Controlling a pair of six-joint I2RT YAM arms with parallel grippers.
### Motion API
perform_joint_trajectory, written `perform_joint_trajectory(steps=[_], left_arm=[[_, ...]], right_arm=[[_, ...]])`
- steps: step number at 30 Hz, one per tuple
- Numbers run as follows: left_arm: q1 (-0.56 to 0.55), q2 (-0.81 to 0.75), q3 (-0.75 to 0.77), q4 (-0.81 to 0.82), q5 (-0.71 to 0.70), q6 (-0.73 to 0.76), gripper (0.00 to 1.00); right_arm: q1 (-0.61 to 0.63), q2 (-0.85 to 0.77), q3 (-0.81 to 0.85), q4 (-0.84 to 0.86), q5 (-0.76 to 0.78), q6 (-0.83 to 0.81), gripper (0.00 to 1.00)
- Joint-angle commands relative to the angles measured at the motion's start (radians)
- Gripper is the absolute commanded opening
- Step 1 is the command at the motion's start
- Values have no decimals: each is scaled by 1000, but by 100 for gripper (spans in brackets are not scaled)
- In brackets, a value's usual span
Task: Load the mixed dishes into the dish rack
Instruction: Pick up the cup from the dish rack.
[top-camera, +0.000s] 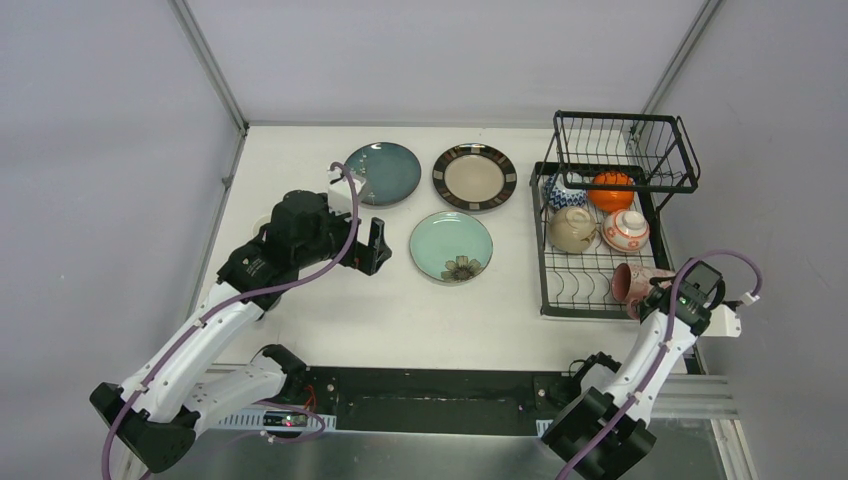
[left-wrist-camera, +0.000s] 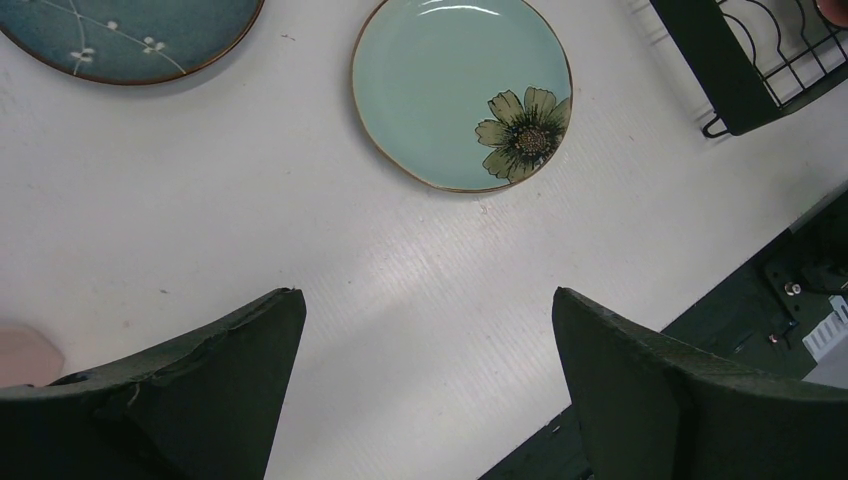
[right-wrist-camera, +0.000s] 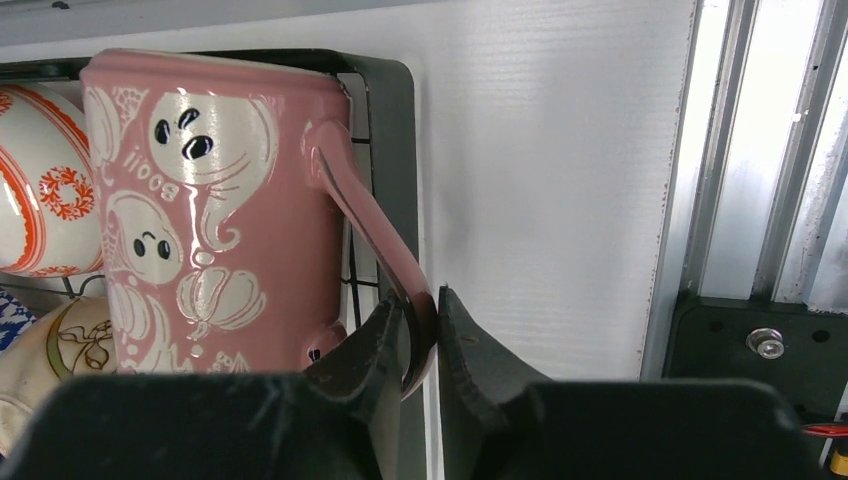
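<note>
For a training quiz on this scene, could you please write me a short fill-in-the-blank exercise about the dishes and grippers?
1. The right gripper pinches the pink ghost-patterned ceramic mug by its ____.
2. Exactly ____ round plates lie on the white table.
3. The mint-green plate shows a painted ____.
4. The left gripper has its jaws ____, holding nothing.
Missing words: handle; three; flower; open.

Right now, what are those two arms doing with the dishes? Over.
Left end effector open, above table. Right end effector shut on pink cup handle, at dish rack corner. Mint plate, teal plate, beige plate on table, unloaded. Nothing blocking.
</note>
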Motion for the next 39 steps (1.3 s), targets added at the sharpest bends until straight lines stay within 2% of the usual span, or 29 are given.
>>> perform_joint_trajectory(steps=[1, 6, 9, 18, 25, 29, 34, 39], left_arm=[[-8, -18, 1, 40, 3, -1, 99], [-8, -28, 3, 41, 6, 2, 99], [-9, -33, 5, 40, 14, 2, 99], [-9, -44, 0, 40, 36, 0, 99], [-8, -37, 3, 40, 37, -10, 99], [-8, -32, 14, 40, 38, -33, 99], [-8, -16, 32, 40, 83, -84, 99], [-8, 0, 25, 41, 88, -117, 99]], right_arm=[[-6, -43, 55, 33, 33, -32, 0], [12, -25, 117, 9, 89, -78, 0], [63, -35, 153, 4, 195, -106, 0], [421, 28, 207, -21, 620, -103, 0], [644, 99, 286, -80, 813, -119, 0], [671, 83, 317, -27, 776, -225, 0], [681, -31, 230, 203, 530, -411, 0], [686, -70, 166, 229, 451, -449, 0]])
